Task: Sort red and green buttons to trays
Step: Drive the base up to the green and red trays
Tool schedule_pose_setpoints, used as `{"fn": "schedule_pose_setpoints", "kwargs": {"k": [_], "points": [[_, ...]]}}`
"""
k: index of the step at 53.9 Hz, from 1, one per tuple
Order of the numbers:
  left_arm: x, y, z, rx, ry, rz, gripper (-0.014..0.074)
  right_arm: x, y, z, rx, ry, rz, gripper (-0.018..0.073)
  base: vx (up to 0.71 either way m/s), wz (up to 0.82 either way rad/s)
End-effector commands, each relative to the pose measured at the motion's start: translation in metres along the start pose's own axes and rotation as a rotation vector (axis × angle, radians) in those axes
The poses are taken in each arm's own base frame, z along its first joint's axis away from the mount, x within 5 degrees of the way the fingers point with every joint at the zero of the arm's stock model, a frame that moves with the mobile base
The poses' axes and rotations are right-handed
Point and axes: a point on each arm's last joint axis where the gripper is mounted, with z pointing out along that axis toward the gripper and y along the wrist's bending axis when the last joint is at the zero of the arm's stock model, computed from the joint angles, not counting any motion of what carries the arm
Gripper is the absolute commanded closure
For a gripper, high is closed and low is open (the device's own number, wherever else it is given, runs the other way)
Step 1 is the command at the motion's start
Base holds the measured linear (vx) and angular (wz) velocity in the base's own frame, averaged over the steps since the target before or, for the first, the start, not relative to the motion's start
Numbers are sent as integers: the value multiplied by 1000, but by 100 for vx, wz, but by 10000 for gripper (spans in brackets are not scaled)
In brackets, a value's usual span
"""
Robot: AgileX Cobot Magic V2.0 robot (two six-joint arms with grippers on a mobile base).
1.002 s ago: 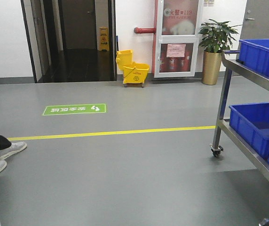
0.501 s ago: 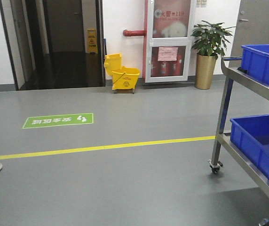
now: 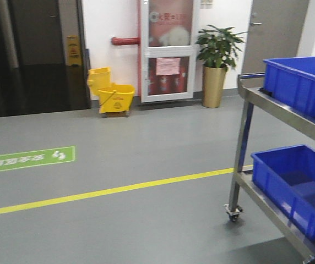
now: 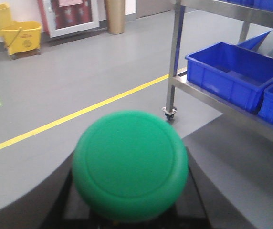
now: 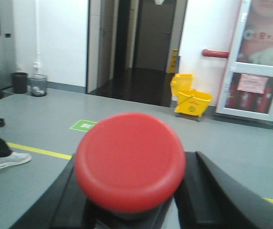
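Item 1. Green button (image 4: 131, 164). We logged it in the left tool (image 4: 129, 210), round cap facing the wrist camera and filling the middle of that view. Dark fingers (image 4: 36, 205) stood on either side of it. The button was carried above the floor, so we recorded this tool as clamped on it; its body and terminals were hidden under the cap.

Item 2. Red button (image 5: 130, 160). We logged it in the right tool (image 5: 127, 210), cap likewise toward the camera, with dark fingers (image 5: 222, 191) flanking it. We recorded this tool as clamped on it too.

Item 3. Surroundings. A steel table (image 3: 241, 148) on castors stood at the right of the front view, with blue bins (image 3: 295, 181) on both shelves. A yellow floor line (image 3: 108, 191) ran across the grey floor, and a green floor sign (image 3: 28, 159) lay beyond it. By the far wall we noted a yellow mop bucket (image 3: 113, 96) and a potted plant (image 3: 217, 49).
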Motion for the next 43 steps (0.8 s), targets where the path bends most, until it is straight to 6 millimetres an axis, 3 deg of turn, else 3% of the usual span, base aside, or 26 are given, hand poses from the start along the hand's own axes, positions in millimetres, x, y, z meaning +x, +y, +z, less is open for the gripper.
{"fn": "schedule_pose_setpoints", "kwargs": {"k": [1, 17, 43], "points": [[-18, 1, -4, -18, -114, -15, 596, -11, -3, 0, 30, -25, -11, 569, 47, -39], [-18, 1, -4, -18, -112, -16, 596, -11, -3, 0, 30, -25, -11, 569, 43, -58], [-18, 1, -4, -18, -112, -16, 596, -11, -3, 0, 26, -25, -11, 569, 30, -92]]}}
